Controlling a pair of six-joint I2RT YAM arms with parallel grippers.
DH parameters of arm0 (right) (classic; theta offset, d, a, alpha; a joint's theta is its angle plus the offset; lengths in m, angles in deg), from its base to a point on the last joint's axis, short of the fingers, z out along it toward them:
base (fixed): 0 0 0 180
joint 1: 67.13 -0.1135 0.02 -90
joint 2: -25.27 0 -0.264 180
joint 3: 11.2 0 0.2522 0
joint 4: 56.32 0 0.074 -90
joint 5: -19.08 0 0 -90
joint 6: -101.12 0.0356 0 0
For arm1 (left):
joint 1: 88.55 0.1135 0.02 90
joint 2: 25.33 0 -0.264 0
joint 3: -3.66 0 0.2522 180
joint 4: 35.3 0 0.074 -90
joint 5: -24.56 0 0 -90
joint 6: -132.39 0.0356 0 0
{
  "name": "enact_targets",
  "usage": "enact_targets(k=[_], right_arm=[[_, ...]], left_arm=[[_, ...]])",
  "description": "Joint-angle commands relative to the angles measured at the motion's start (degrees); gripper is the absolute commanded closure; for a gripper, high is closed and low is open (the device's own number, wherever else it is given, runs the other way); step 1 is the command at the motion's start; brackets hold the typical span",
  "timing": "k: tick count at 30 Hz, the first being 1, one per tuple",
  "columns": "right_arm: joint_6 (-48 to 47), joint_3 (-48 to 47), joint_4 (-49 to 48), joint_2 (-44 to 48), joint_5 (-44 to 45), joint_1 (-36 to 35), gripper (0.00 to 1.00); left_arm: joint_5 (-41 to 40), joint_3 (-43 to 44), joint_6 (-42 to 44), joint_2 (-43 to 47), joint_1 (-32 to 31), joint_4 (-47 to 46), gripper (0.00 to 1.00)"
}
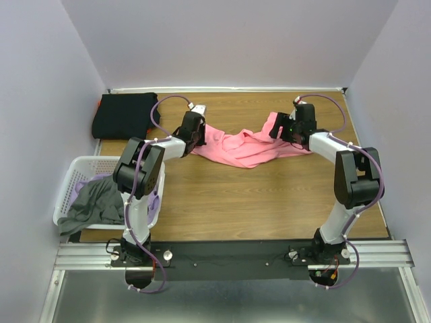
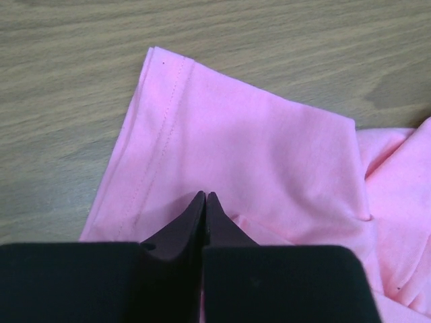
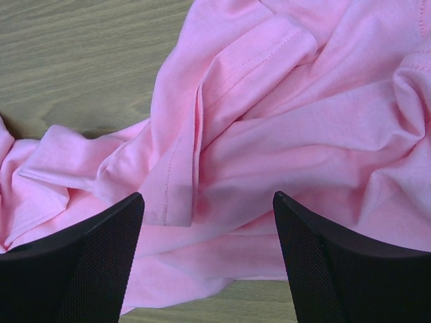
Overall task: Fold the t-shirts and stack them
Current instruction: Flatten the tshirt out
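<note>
end effector (image 2: 205, 196): mine, closed tight, tips pinching the pink tee (image 2: 269, 155) | cloth: a small ridge runs right from my tips | sleeve (image 2: 222, 128): spread flat ahead of me, stitched hem (image 2: 145, 155) along its left edge | right: tee bunches into folds | desk (image 2: 67, 81): wood grain above and left of the sleeve

Mid table (image 1: 236, 202): crumpled t-shirt (image 1: 242, 147); far-left: folded t-shirt (image 1: 124, 114); near-left: basket (image 1: 81, 161) holding t-shirts (image 1: 97, 202).
</note>
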Motion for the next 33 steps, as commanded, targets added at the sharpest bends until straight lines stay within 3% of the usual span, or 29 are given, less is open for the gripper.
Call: enact_targets(k=[1,18,33], right_arm=[[-0.59,1.21,-0.16,2.45,1.27,-0.25,0.16],[-0.24,5.42,0.37,9.74,12.26,4.14,0.09],[0.90,4.81,0.37,4.74,11.30,7.66,0.11]], left_arm=[[-0.78,-0.55,0.34,0.52,-0.22,0.24,0.99],[-1.31,-2.82,1.22,14.92,3.11,-3.36,1.00],[1.51,-10.48,1.22,24.07,8.48,-6.71,1.00]])
